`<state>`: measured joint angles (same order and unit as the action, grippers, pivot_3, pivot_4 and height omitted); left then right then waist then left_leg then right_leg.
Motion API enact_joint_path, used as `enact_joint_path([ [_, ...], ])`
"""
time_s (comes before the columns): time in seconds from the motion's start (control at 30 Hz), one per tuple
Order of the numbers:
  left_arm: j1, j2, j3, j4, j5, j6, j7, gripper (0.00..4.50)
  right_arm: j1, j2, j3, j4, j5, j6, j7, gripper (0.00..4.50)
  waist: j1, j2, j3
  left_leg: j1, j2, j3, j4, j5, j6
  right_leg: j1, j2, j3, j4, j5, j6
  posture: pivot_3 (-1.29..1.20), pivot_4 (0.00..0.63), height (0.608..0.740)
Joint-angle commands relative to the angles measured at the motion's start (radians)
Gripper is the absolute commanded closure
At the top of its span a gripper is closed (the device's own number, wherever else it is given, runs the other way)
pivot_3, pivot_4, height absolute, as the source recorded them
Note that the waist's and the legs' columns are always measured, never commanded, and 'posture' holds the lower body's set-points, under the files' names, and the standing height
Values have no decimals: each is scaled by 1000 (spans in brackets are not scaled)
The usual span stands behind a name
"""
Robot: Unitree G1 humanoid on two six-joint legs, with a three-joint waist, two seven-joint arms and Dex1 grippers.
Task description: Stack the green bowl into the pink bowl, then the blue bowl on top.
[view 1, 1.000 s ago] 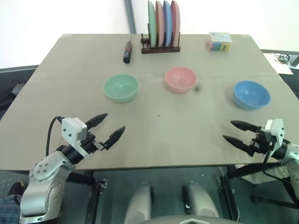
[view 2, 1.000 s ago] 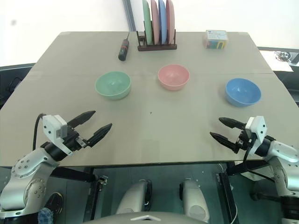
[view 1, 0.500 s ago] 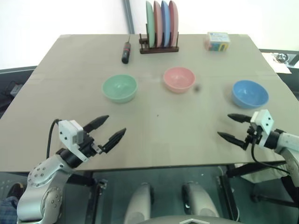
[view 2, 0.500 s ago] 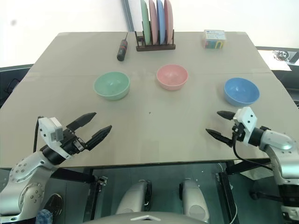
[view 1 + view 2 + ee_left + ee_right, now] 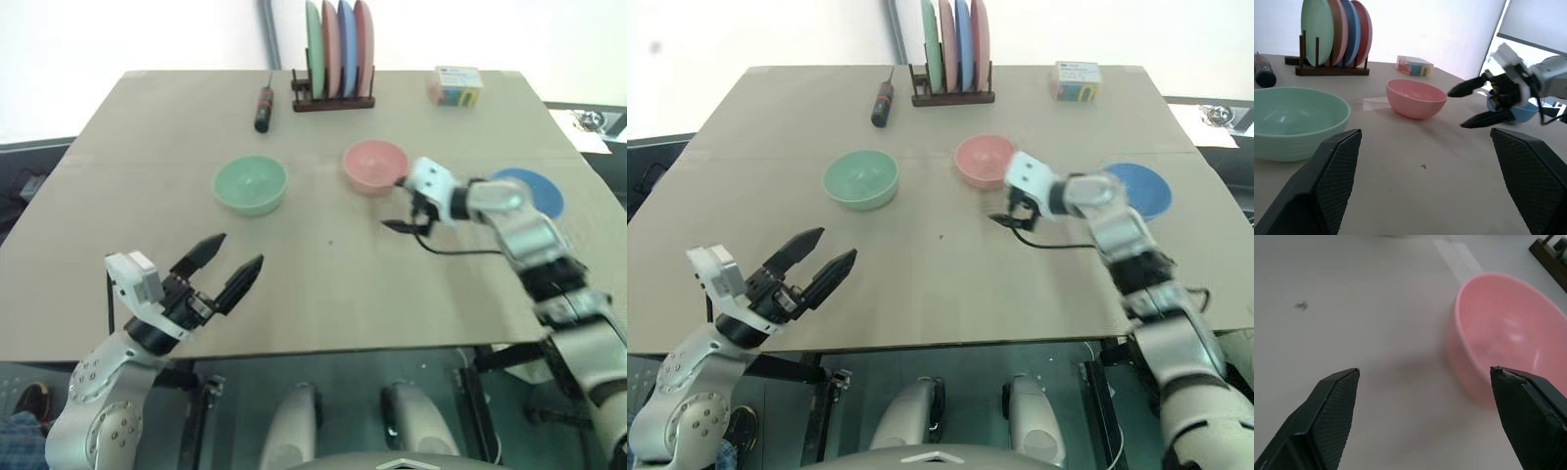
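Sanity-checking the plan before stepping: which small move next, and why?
Probably carry the right hand, open and empty beside the salmon-pink bowl, on towards the mint-green bowl. All three bowls sit apart, and green goes in first.

The green bowl point(image 5: 251, 184), pink bowl point(image 5: 373, 164) and blue bowl point(image 5: 534, 185) are looking like smooth plastic with a faint sheen; the tabletop point(image 5: 313, 284) is showing a matt beige surface, the plate rack point(image 5: 334, 101) is appearing as dark wood, and the black gripper fingers point(image 5: 1332, 181) are showing a fine textured grid
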<state>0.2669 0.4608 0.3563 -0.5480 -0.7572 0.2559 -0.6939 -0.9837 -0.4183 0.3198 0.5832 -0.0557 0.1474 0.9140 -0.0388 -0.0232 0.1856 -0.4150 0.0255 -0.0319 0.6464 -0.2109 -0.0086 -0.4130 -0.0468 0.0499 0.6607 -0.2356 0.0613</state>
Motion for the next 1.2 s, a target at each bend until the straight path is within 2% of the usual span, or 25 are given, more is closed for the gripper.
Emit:
enact_joint_path([
  [0.03,29,7,-6,-70,21,-23,-4,0,-117,45,-2,212,-51,-103,-50,39,3,0,0,0,0,0,0,0,0,0,0,0,0,0,0,0,150,740],
  [0.17,89,-4,-10,-98,50,-47,-5,0,-244,129,-1,462,-94,-129,-111,39,-3,0,0,0,-1,0,-2,0,0,0,-1,0,-2,0,0,0,150,740],
  [0.27,117,-16,-18,-107,68,-66,0,0,-295,168,13,578,-134,-135,-143,39,-7,1,0,0,-1,0,-4,0,0,-1,-1,0,-1,0,0,0,150,740],
  [0.3,120,-19,-18,-108,71,-71,3,0,-308,181,7,603,-137,-138,-143,544,-7,1,0,1,-1,1,-4,0,0,-1,-1,1,-1,0,0,0,150,740],
  [0.33,122,-22,-17,-108,73,-74,5,0,-321,194,-1,622,-138,-138,-142,808,-7,1,0,1,-1,1,-5,0,0,-2,-1,1,-1,0,0,0,150,740],
  [0.53,136,-35,-8,-106,75,-91,11,0,-363,240,-16,664,-150,-160,-141,3187,-6,1,1,0,0,1,-5,0,0,-2,0,1,-1,0,0,0,150,740],
  [0.67,148,-37,-6,-103,75,-99,8,0,-361,242,-16,662,-162,-185,-127,4484,-6,1,1,0,0,1,-5,0,0,-2,0,1,-1,0,0,0,150,740],
  [0.87,135,-22,-10,-76,77,-101,-7,0,-308,186,27,563,-207,-307,-24,4484,-5,1,1,0,0,1,-6,0,0,-3,0,1,-1,0,0,0,150,740],
  [0.97,126,-11,-8,-66,74,-97,-17,0,-239,142,35,408,-195,-315,81,4484,-5,1,1,0,-1,1,-6,0,0,-3,0,1,-1,0,0,0,150,740],
  [1.13,90,13,-10,-34,70,-91,-36,0,19,11,38,-198,-106,-114,305,4484,4,1,1,0,0,0,-6,0,0,-3,0,0,-1,0,1,0,150,740],
  [1.2,80,21,-12,-23,69,-90,-45,0,98,-30,41,-391,-79,-19,351,4484,2,2,1,-1,0,-1,-6,0,0,-2,0,-1,-1,2,3,0,150,740],
])
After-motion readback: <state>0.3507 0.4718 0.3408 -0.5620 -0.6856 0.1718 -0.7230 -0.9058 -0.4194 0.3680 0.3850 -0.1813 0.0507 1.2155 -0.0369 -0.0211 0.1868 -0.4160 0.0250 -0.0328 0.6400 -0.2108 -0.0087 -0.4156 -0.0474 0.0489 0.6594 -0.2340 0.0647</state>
